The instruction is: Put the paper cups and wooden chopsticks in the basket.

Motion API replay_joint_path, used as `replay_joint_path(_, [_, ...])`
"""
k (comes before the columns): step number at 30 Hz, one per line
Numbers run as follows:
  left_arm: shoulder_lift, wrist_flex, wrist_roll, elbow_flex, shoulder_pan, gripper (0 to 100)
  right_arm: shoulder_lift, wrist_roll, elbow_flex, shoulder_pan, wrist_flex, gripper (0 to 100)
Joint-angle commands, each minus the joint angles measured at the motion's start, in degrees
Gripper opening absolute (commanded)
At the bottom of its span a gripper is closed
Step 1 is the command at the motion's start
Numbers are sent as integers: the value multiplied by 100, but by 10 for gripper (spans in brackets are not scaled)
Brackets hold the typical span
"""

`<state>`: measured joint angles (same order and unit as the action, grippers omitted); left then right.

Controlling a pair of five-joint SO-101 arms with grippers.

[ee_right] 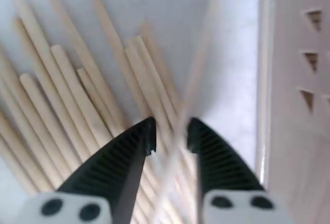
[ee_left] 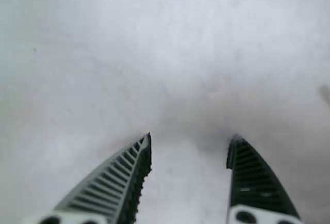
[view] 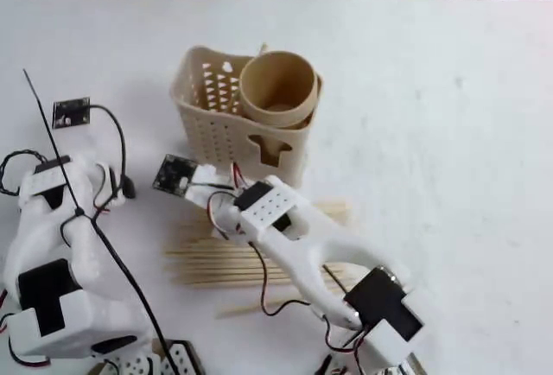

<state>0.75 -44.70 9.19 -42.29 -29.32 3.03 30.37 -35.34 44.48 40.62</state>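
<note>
A cream perforated basket (view: 226,129) stands mid-table with nested paper cups (view: 278,90) inside it; a thin stick tip (view: 263,47) pokes up behind them. Several wooden chopsticks (view: 216,258) lie fanned on the table in front of the basket, partly under my right arm (view: 281,218). In the right wrist view my right gripper (ee_right: 171,131) is slightly open around one chopstick (ee_right: 198,64), which slants up between the fingers above the pile (ee_right: 67,95), beside the basket wall (ee_right: 294,79). My left gripper (ee_left: 188,146) is open over bare table.
The left arm (view: 52,245) sits folded at the table's left edge with a black cable (view: 78,202) across it. White table (view: 432,133) stretches free to the right of and behind the basket.
</note>
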Motion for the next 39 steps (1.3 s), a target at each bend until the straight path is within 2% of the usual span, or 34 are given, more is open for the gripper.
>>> replay_joint_path(1, [-4, 79, -44, 211, -57, 242, -57, -53, 193, -40, 233, 54])
replay_joint_path(9, [-4, 79, -44, 211, -57, 242, -1174, -440, 149, -22, 848, 51])
replay_joint_path(23, [-4, 79, -53, 211, -57, 242, -3521, -448, 97, -48, 2000, 26])
replay_joint_path(29, [-4, 79, -53, 211, -57, 242, -2941, -457, -290, 110, 1903, 148])
replay_joint_path(39, [-4, 79, -53, 211, -57, 242, -1481, -246, -316, 760, 1780, 155])
